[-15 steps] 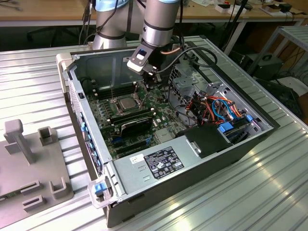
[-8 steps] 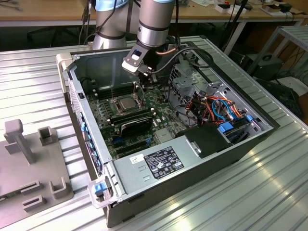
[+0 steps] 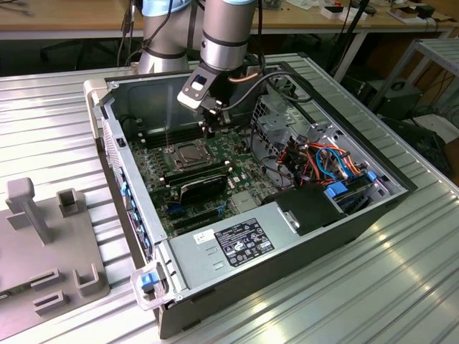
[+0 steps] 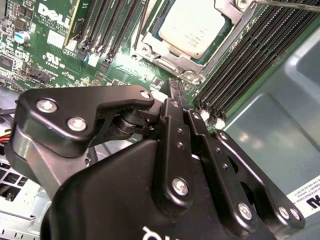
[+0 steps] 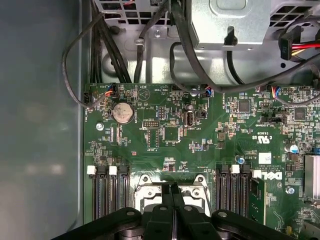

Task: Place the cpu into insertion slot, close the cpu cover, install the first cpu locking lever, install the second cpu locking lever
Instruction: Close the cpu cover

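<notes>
Your gripper (image 5: 172, 189) clenched, empty, hovering just above cpu (image 4: 194, 25); cpu lies flat, cpu cover (image 4: 231, 24) down around it.

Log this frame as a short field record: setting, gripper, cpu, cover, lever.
setting: open computer case on a ribbed metal table
gripper: shut and holding nothing, just above the edge of the insertion slot
cpu: seated in the slot, silver top showing
cpu cover: lying flat, framing the cpu
lever: thin metal rod standing upright beside the cpu; not latched
</notes>
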`<control>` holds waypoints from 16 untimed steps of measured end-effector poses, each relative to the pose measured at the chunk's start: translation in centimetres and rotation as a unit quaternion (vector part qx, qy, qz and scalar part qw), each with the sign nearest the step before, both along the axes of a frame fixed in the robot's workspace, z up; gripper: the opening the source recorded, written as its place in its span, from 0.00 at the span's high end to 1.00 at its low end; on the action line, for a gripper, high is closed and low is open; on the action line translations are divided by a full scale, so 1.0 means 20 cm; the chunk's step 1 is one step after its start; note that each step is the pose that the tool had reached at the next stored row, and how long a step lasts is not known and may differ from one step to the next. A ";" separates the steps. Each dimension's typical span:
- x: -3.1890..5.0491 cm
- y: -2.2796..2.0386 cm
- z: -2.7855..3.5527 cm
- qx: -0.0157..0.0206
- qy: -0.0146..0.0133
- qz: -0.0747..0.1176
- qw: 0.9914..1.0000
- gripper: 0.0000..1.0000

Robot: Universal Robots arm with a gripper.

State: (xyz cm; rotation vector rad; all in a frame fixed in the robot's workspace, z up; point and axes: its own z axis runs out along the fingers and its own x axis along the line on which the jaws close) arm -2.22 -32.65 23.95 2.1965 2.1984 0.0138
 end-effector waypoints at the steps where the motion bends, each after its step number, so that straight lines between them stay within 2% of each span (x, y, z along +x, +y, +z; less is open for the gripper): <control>1: -0.002 0.000 -0.001 0.000 0.000 0.000 1.000 0.89; 9: -0.049 0.000 -0.008 0.000 0.000 0.000 1.000 0.89; 16: -0.137 0.000 -0.011 0.000 0.000 0.000 1.000 0.89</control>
